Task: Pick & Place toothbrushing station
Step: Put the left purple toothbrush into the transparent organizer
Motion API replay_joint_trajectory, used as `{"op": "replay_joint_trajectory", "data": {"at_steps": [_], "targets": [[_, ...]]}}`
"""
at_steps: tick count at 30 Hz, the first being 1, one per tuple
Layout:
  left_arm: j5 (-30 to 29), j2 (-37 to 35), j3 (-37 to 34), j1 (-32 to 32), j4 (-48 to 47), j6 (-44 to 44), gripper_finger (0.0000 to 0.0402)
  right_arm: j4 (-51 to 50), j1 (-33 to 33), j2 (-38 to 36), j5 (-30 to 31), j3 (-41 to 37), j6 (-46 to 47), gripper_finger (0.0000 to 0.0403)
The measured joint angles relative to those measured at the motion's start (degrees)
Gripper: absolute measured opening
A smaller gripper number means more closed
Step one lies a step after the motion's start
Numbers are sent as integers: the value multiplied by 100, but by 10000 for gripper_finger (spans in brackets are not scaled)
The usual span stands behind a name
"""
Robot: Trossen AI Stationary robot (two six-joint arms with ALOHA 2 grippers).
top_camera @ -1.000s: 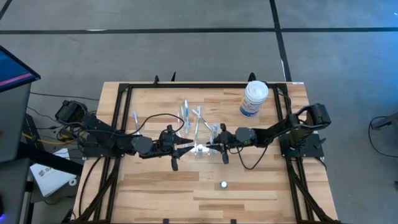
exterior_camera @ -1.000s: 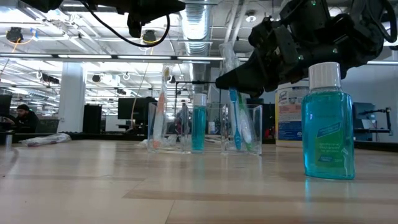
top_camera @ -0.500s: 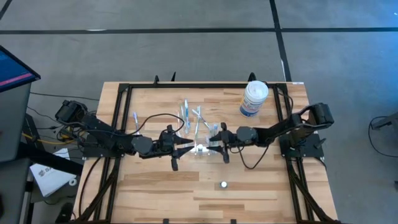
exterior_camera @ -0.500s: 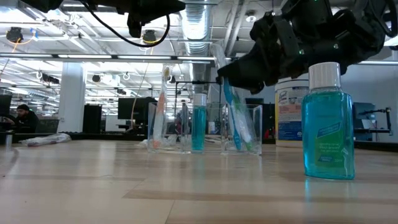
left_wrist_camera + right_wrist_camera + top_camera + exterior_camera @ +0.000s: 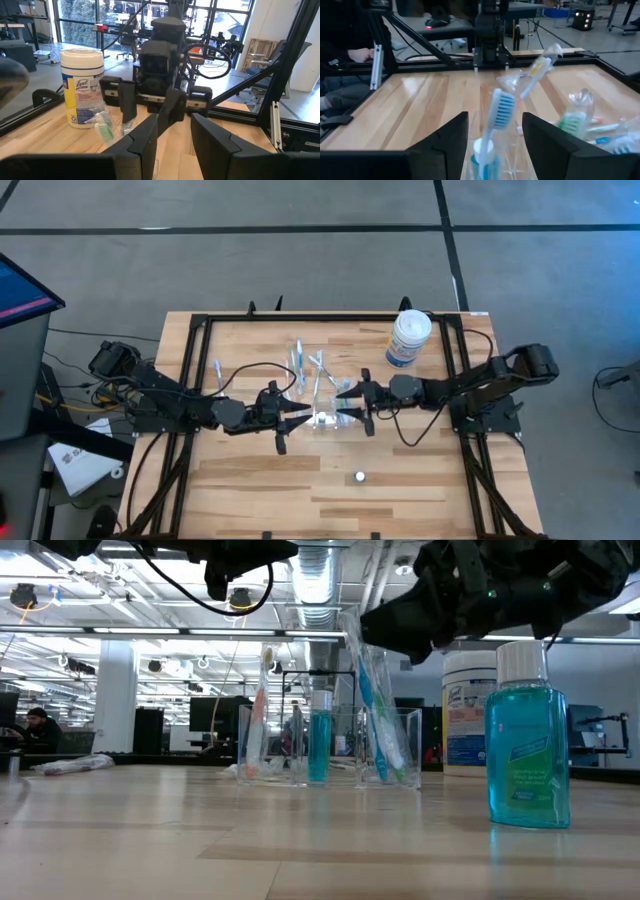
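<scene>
In the low view a clear cup (image 5: 398,750) stands on the table with a blue toothbrush (image 5: 366,690) and a green one leaning in it. A second clear cup (image 5: 262,745) holds a pale brush, and a blue-filled tube (image 5: 320,745) stands upright beside it. My right gripper (image 5: 492,120) (image 5: 348,402) hovers open just above the first cup. The blue brush head (image 5: 502,107) rises between its fingers and touches neither. My left gripper (image 5: 175,122) (image 5: 303,418) hangs open and level across from it, holding nothing. Several wrapped brushes (image 5: 305,366) lie flat on the far side.
A white wipes tub (image 5: 408,338) stands at the far right. A blue mouthwash bottle (image 5: 525,745) (image 5: 360,476) stands near the front edge. A black frame (image 5: 200,320) borders the table. Bare wood lies at the near left and near right.
My right gripper has opened and let go of the blue toothbrush. It has then risen and drawn back a little toward the table's right edge. The brush stays in the cup, its head now leaning free above the rim.
</scene>
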Motion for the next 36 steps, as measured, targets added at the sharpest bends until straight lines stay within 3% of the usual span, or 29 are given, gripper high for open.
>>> {"op": "replay_joint_trajectory", "data": {"at_steps": [17, 26, 36], "targets": [[-234, -147, 4, -3, -208, -355, 114, -636, 7, -1033, -13, 0, -43, 177], [-235, -1033, 2, -16, -2496, -1774, 99, -1214, 11, -1563, -11, 0, -64, 177], [-235, -1521, 2, -16, -4020, -2460, 90, -1252, 9, -1647, -9, 0, -180, 177]]}}
